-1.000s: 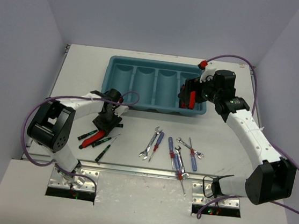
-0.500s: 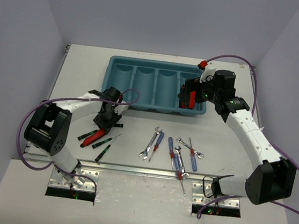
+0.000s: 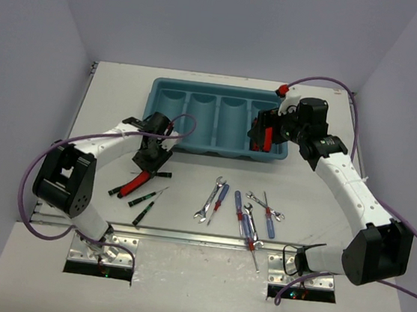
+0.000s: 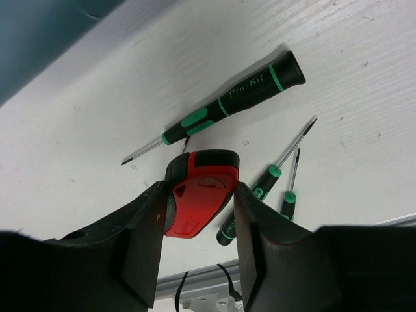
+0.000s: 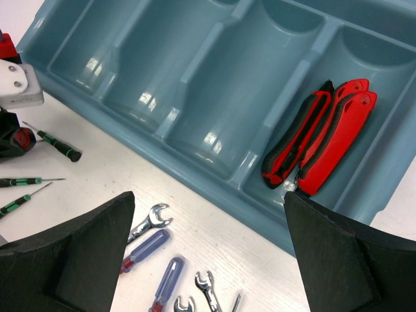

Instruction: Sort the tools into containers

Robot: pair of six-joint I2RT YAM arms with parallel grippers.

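- The left tool (image 4: 199, 192) is pinching one end of a red-and-black utility knife, with a finger pressed to each flank. That end looks raised off the white surface (image 3: 126, 86), though I cannot tell whether the other end has cleared it.
- Just beneath it, at the near left of the surface, lie thin black-and-green precision screwdrivers (image 4: 227, 104).
- The right tool (image 5: 209, 198) is spread wide and holds nothing. It hovers over the right end of the teal-blue plastic tray (image 3: 216, 88) of four long compartments.
- Three more red-and-black utility knives already lie in the rightmost compartment.
- Silver metal wrenches (image 3: 209, 201) and blue-handled screwdrivers (image 3: 220, 196) lie unsorted at the near middle of the surface.
- The step in hand, as I judge it, is lifting the left knife to carry it to the tray.
- The next move calls for a firm pinch and a lift clear of the precision screwdrivers. Then comes a short travel to the right tool, which takes the knife over for the compartment with the matching ones.
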